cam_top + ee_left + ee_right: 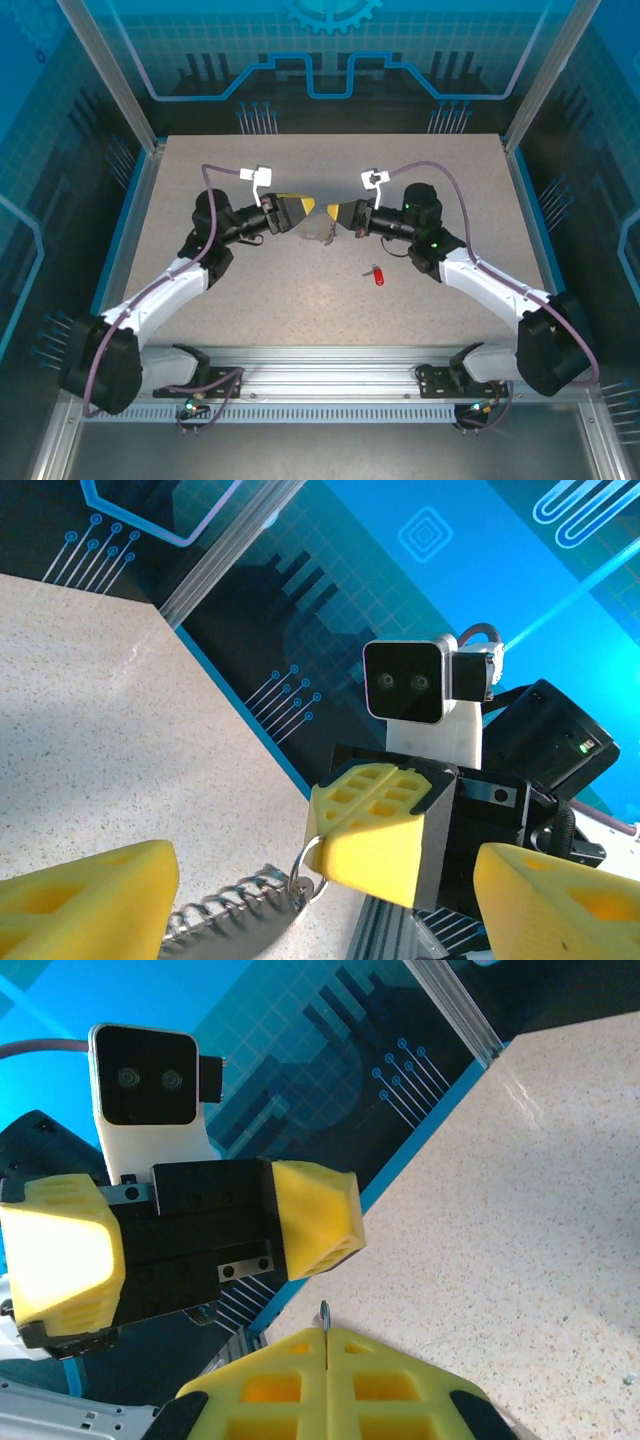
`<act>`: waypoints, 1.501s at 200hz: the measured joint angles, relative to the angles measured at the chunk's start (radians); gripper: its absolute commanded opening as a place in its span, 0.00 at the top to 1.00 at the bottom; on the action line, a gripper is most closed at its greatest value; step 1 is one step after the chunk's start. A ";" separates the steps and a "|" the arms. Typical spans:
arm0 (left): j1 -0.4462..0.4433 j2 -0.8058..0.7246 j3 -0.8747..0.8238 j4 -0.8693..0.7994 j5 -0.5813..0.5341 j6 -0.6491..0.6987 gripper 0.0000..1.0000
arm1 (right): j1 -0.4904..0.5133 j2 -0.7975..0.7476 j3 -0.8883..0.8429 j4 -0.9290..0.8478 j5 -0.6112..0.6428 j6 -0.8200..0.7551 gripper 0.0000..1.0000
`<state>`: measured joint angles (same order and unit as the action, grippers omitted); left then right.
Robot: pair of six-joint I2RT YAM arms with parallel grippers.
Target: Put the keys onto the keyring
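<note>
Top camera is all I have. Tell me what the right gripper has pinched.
Observer: The right gripper is shut on the keyring; the thin edge of its silver ring pokes up between the closed fingertips.
Operator: Now report the left gripper.
Observer: The left gripper is open, with its yellow fingers spread wide apart.
Operator: Say what hangs off that ring.
Observer: A silvery coiled chain runs from the ring toward one of the left gripper's fingers.
</note>
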<state>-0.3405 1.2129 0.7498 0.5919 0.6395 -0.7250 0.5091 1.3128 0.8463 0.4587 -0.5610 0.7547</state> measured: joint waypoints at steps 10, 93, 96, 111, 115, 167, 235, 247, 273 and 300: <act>0.000 -0.014 0.003 -0.014 0.000 0.000 0.21 | -0.002 -0.005 0.000 0.008 -0.005 0.000 1.00; 0.000 -0.004 0.003 -0.021 0.046 -0.035 0.43 | -0.002 -0.026 0.000 0.029 -0.060 -0.014 1.00; -0.001 -0.002 0.003 -0.017 0.048 -0.035 0.44 | -0.002 -0.026 0.000 0.029 -0.063 -0.014 1.00; -0.006 0.013 0.003 -0.002 0.060 -0.043 0.46 | -0.002 -0.028 0.000 0.029 -0.076 -0.016 1.00; -0.008 0.018 0.003 0.005 0.062 -0.046 0.46 | -0.002 -0.028 0.000 0.029 -0.077 -0.016 1.00; -0.042 0.069 0.003 0.093 0.078 -0.087 0.52 | -0.002 -0.028 0.000 0.029 -0.087 -0.019 1.00; -0.053 0.082 0.003 0.129 0.083 -0.092 0.47 | -0.002 -0.028 0.000 0.029 -0.087 -0.019 1.00; -0.054 0.081 0.003 0.127 0.076 -0.086 0.42 | -0.002 -0.028 0.000 0.029 -0.087 -0.019 1.00; -0.055 0.060 -0.002 0.099 0.033 -0.081 0.41 | -0.002 -0.028 0.000 0.030 -0.079 -0.019 1.00; -0.055 0.002 -0.035 0.092 -0.040 -0.082 0.49 | -0.002 -0.028 0.000 0.053 -0.066 -0.010 1.00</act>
<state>-0.3958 1.2144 0.7143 0.6834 0.5999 -0.8070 0.5072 1.2846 0.8463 0.5121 -0.6273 0.7444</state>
